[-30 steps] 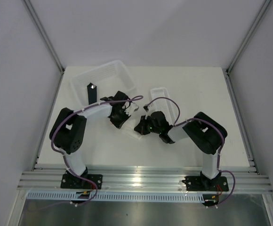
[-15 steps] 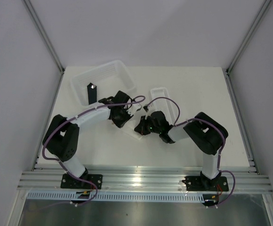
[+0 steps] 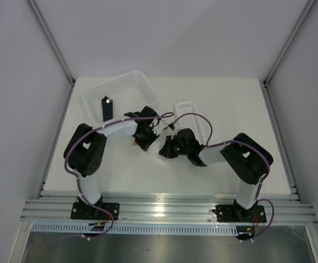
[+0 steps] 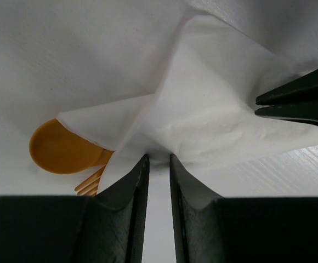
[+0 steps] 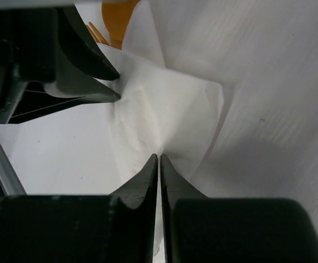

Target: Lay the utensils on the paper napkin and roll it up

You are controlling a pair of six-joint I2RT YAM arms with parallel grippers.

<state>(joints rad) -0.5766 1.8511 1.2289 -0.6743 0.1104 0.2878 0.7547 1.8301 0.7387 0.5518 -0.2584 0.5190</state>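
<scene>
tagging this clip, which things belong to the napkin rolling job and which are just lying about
Job: paper napkin, orange spoon, orange fork.
Lying about: slotted basket, black block, ribbed tray.

The folded paper napkin (image 4: 203, 109) covers the spoon (image 4: 60, 148) handle and most of the fork (image 4: 90, 183).

Both arms bend inward, wrists low, fingertips nearly meeting. The left gripper (image 4: 157, 160) pinches a fold of the paper napkin (image 4: 203, 109), jaws narrowly apart; the right gripper (image 5: 159, 158) has its jaws pressed together.
</scene>
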